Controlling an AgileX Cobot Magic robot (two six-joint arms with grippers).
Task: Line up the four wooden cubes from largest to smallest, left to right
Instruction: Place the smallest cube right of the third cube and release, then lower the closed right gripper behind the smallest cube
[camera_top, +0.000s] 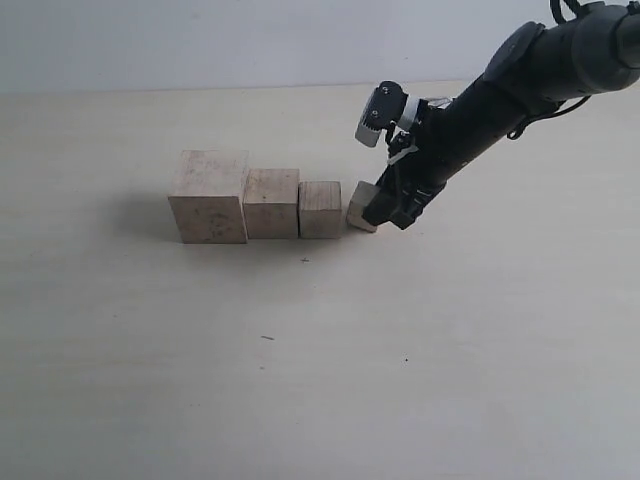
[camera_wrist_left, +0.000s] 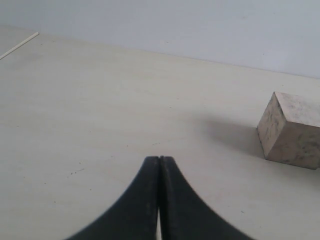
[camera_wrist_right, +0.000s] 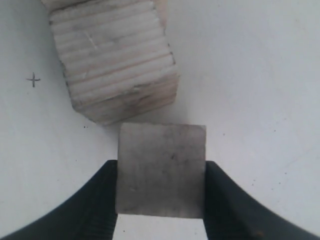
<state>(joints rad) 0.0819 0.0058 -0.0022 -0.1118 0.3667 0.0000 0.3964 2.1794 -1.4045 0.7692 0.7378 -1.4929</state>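
Right gripper (camera_top: 383, 212) is clamped on the smallest cube (camera_wrist_right: 162, 167). Its two black fingers (camera_wrist_right: 97, 205) press flat against opposite side faces, spread only as wide as the cube, w/ no gap on either side. The arm comes in slanted from above, and the cube looks slightly tilted in the grip. Can't tell if its underside meets the table (camera_top: 400, 380) or sits a touch off it.

Taking the big cube (camera_top: 209, 196) as the marker, the held cube is at the far end of the row from it, 4th in line. It sits just beside the 3rd cube (camera_top: 320, 209); a thin sliver of gap seems to show btwn them, and in the wrist view the 3rd cube stands skewed to the held one, corner toward it. The 2nd cube (camera_top: 271, 203) stands right against the big cube, and the 3rd is snug against the 2nd. Sizes step down away from the big cube, fronts roughly level.

A small pencil cross (camera_wrist_right: 33, 79) marks the table near the 3rd cube.

Left gripper (camera_wrist_left: 159, 160) is pinched closed, tips pressed together, nothing btwn them. It's high over bare table, well apart from the big cube, whose corner faces its camera.
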